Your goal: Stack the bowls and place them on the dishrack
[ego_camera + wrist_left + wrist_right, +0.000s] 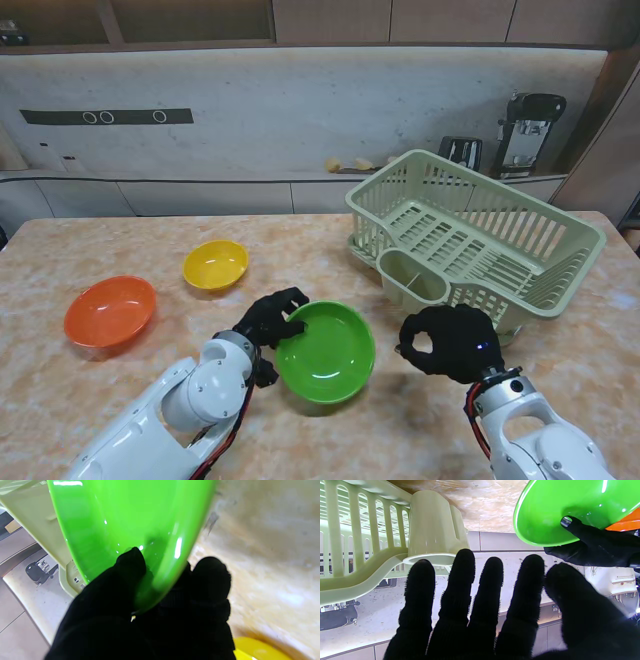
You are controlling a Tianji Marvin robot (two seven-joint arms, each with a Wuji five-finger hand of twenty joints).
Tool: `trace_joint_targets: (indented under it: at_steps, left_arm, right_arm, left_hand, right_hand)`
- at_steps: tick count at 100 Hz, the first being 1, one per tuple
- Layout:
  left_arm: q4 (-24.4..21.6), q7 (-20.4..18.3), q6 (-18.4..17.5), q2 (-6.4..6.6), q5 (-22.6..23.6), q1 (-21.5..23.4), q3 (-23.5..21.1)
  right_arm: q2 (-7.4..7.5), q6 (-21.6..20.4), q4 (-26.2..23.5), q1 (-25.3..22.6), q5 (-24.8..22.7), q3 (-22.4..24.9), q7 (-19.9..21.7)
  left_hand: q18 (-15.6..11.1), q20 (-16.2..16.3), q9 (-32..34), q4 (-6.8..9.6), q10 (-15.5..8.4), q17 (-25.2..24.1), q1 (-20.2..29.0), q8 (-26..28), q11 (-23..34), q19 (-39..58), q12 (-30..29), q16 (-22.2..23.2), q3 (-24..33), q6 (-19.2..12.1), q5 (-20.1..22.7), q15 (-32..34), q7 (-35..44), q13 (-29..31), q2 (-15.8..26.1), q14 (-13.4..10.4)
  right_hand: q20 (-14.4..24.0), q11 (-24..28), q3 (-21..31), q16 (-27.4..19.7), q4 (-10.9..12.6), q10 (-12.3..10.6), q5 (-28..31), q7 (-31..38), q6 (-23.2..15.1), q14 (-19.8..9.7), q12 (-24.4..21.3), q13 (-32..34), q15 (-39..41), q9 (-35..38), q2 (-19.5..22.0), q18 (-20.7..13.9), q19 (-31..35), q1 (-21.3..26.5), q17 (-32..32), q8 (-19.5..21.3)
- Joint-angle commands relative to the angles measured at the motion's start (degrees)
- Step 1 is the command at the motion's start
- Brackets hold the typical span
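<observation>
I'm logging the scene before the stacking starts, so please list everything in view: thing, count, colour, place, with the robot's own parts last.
green bowl: 1, bright green, near middle of the table, rim pinched by the left hand
yellow bowl: 1, yellow, on the table, left of centre, farther from me
orange bowl: 1, orange, on the table, far left
dishrack: 1, pale green, on the table's right side, nothing seen in it
table: 1, beige marbled
left hand: 1, black glove, closed on the green bowl's rim
right hand: 1, black glove, fingers loosely curled, holding nothing, beside the dishrack
</observation>
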Motion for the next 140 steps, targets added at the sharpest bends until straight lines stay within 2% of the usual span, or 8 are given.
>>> trace_joint_targets:
  at_steps: [1, 59, 78, 87, 92, 105, 115, 140]
  left_arm:
    - [0.57, -1.61, 0.62, -0.69, -0.72, -0.59, 0.63]
    - [7.44, -4.33, 3.59, -1.26, -3.69, -5.78, 4.8]
    - [8.21, -6.11, 3.51, -0.48, -1.31, -6.58, 5.36]
    - [8.37, -7.46, 2.6, 0.13, 0.04, -6.82, 5.44]
    - [8.5, -7.69, 2.07, 0.28, 0.47, -6.89, 5.44]
    - [8.93, -8.27, 0.4, 0.69, 1.84, -7.15, 5.45]
    - [9.03, -8.55, -0.67, 0.93, 2.53, -7.11, 5.29]
    - [8.5, -8.14, -3.42, 1.37, 4.68, -6.12, 4.17]
  right_arm:
    - [-0.3, -0.16, -0.21, -0.39, -0.05, -0.23, 0.9]
    - [-0.25, -0.46, 0.15, 0.14, 0.06, -0.63, 1.14]
    - [-0.23, -0.52, 0.26, 0.3, 0.09, -0.72, 1.23]
    - [-0.23, -0.5, 0.27, 0.29, 0.11, -0.72, 1.22]
    - [-0.24, -0.51, 0.28, 0.28, 0.1, -0.71, 1.15]
    - [-0.24, -0.52, 0.28, 0.27, 0.1, -0.71, 1.14]
    - [-0.24, -0.52, 0.28, 0.27, 0.1, -0.71, 1.14]
    - [-0.24, -0.52, 0.28, 0.27, 0.1, -0.71, 1.14]
  left_hand:
    - [-3.6, -0.69, -1.13, 4.64, 0.24, 1.51, 9.01, 1.66, 1.77, 2.47, -0.09, -0.47, 8.96, -1.66, 3.72, -0.55, 6.12, 1.92, 5.86, -4.6]
    - [-2.17, -2.9, -3.2, 3.73, 1.15, -0.84, 9.63, 0.4, 1.22, 2.81, -1.05, -2.6, 7.55, -0.95, 2.73, 2.07, 5.5, -1.65, 6.05, -3.28]
    - [2.94, -6.13, -4.3, 2.87, 2.61, -7.11, 9.54, -5.47, -6.48, -1.43, -2.6, -8.68, 4.25, 0.0, 1.63, -0.84, 1.19, -6.81, 5.45, 0.63]
    - [6.51, -5.39, -6.53, 3.58, 3.93, -12.07, 4.0, -9.72, -11.53, -6.14, -5.36, -12.0, 4.26, 0.72, -0.53, -4.35, -1.72, -11.82, 3.39, 3.49]
    - [8.12, -4.09, -8.78, 3.83, 4.83, -14.91, -0.1, -12.73, -12.74, -8.5, -8.7, -15.17, 4.66, 1.53, -1.63, -7.29, -4.31, -14.75, 2.95, 4.9]
    - [13.83, 0.19, -18.27, 3.62, 5.86, -22.95, -6.4, -19.86, -7.69, -14.57, -36.81, -28.69, -1.99, 3.77, -2.1, -17.94, -15.53, -21.38, 4.14, 8.5]
    - [16.31, 1.74, -19.66, 5.26, 6.15, -27.07, -11.72, -24.07, -10.75, -16.9, -41.38, -34.28, -4.59, 4.58, -2.37, -21.41, -21.93, -24.86, 7.25, 10.73]
    - [21.21, 4.05, -21.06, 5.01, 6.1, -35.92, -14.06, -29.04, -15.15, -23.07, -46.17, -41.18, -18.33, 3.08, -2.16, -26.07, -27.98, -30.86, 9.85, 13.02]
  right_hand:
    - [-0.28, 0.6, -0.13, -0.26, 0.17, -1.24, 0.62, 0.99, -1.49, -0.36, -0.5, 0.2, -0.31, 1.2, 1.46, 0.34, -0.17, -1.32, -0.57, -0.28]
    - [-0.26, 0.57, -0.13, -0.26, 0.17, -1.37, 0.64, 1.01, -1.48, -0.38, -0.5, 0.21, -0.3, 1.17, 1.49, 0.42, -0.16, -1.35, -0.56, -0.26]
    - [-0.26, 0.57, -0.12, -0.27, 0.18, -1.36, 0.6, 0.99, -1.48, -0.41, -0.5, 0.22, -0.3, 1.18, 1.46, 0.46, -0.16, -1.32, -0.52, -0.26]
    - [-0.28, 0.58, -0.14, -0.25, 0.17, -1.26, 0.61, 0.98, -1.52, -0.32, -0.49, 0.26, -0.27, 1.17, 1.49, 0.4, -0.19, -1.35, -0.62, -0.27]
    - [-0.27, 0.6, -0.15, -0.25, 0.16, -1.32, 0.57, 0.97, -1.47, -0.37, -0.48, 0.26, -0.27, 1.22, 1.45, 0.43, -0.17, -1.36, -0.58, -0.27]
    - [-0.27, 0.59, -0.14, -0.25, 0.16, -1.27, 0.64, 1.02, -1.4, -0.37, -0.49, 0.27, -0.26, 1.21, 1.47, 0.41, -0.18, -1.36, -0.61, -0.26]
    - [-0.25, 0.57, -0.17, -0.26, 0.15, -1.21, 0.56, 0.97, -1.4, -0.37, -0.49, 0.2, -0.29, 1.19, 1.44, 0.44, -0.13, -1.4, -0.51, -0.29]
    - [-0.26, 0.59, -0.15, -0.26, 0.16, -1.33, 0.55, 0.96, -1.42, -0.45, -0.48, 0.26, -0.28, 1.18, 1.51, 0.42, -0.15, -1.36, -0.58, -0.29]
